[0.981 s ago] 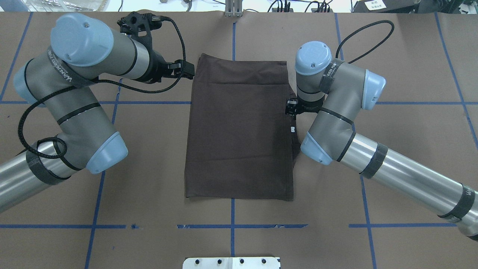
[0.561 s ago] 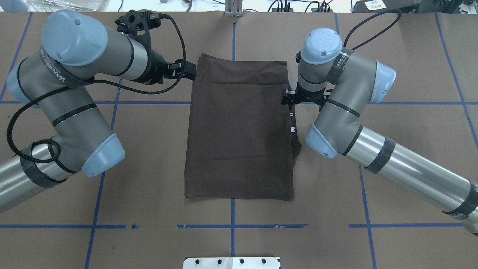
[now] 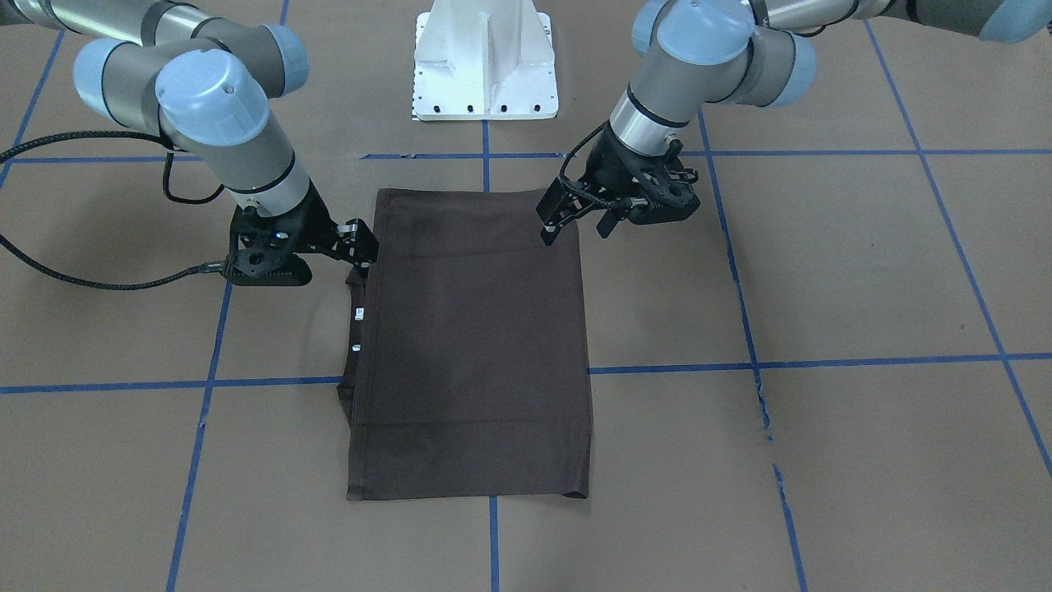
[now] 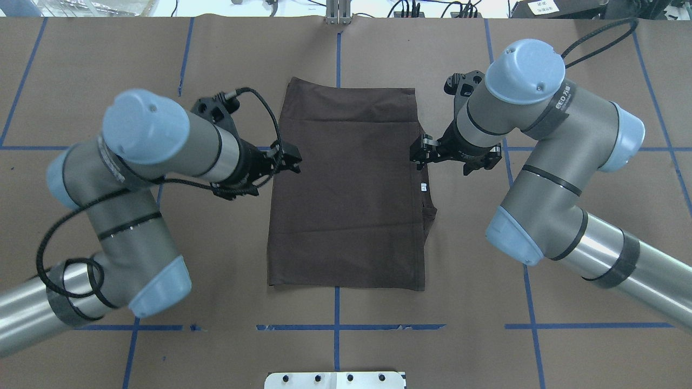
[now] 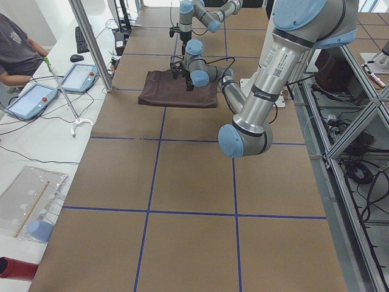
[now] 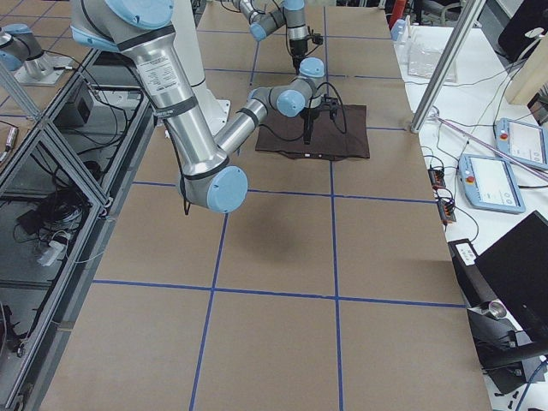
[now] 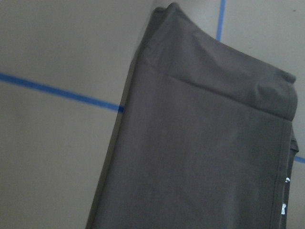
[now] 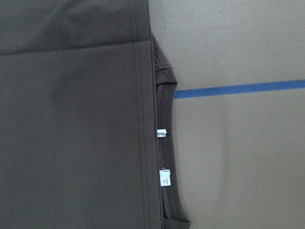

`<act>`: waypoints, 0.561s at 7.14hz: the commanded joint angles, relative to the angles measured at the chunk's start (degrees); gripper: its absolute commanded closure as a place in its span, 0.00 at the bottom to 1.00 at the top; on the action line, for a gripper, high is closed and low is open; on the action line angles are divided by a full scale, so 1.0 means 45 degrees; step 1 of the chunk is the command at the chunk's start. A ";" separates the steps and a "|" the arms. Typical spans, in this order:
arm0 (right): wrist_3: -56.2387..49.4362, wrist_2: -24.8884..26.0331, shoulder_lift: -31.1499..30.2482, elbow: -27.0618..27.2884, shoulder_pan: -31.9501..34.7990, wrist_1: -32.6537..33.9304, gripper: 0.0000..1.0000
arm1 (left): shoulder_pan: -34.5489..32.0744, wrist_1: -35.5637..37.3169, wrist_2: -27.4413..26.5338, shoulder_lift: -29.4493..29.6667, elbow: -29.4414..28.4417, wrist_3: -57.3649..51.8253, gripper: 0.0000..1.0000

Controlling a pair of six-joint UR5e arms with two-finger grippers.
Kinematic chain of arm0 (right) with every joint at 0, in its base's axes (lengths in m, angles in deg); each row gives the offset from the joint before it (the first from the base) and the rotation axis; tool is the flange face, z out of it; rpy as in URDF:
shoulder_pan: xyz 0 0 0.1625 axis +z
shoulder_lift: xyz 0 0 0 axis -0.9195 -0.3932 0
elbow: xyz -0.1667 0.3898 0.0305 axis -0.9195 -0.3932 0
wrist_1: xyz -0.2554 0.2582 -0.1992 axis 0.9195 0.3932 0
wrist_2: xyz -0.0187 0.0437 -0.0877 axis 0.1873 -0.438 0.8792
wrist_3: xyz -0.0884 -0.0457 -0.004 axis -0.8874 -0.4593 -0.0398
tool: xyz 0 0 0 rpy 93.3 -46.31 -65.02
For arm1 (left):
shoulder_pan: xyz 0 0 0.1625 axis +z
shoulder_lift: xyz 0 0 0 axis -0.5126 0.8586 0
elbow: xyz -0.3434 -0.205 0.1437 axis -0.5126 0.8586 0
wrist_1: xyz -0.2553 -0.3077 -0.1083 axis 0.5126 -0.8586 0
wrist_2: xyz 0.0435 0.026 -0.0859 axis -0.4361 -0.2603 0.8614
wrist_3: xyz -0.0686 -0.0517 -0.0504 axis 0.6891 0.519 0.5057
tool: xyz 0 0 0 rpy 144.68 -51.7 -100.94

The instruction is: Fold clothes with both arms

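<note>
T-shirt (image 4: 346,205) folded flat — left gripper (image 3: 575,232) spread at its edge; right gripper (image 4: 418,155) — cannot tell

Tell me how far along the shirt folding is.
Done: the T-shirt lies flat in a narrow rectangle, no sleeves showing, its collar and white tags peeking out on the robot's right edge. In hand: the left gripper, jaws apart, and the right gripper sit at opposite long edges; neither visibly holds cloth. Remaining: probably at least one crosswise fold to shorten it.
</note>
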State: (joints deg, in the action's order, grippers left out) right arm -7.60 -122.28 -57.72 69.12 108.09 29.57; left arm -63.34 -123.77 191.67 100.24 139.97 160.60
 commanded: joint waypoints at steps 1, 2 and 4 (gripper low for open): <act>0.1251 0.0015 -0.0165 0.0675 -0.0608 -0.0045 0.00 | 0.2233 0.1186 -0.2338 -0.0415 0.0402 0.2844 0.00; 0.1292 0.0015 -0.0165 0.0734 -0.0688 -0.0045 0.00 | 0.2744 0.1969 -0.2810 -0.0476 0.0521 0.3431 0.00; 0.1293 0.0073 -0.0087 0.0734 -0.0844 -0.0045 0.00 | 0.3235 0.2153 -0.2912 -0.0943 0.0502 0.3865 0.00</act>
State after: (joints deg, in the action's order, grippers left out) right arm -1.92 -122.12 -58.31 72.35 104.72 29.37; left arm -50.56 -114.96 179.25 97.25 142.18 176.30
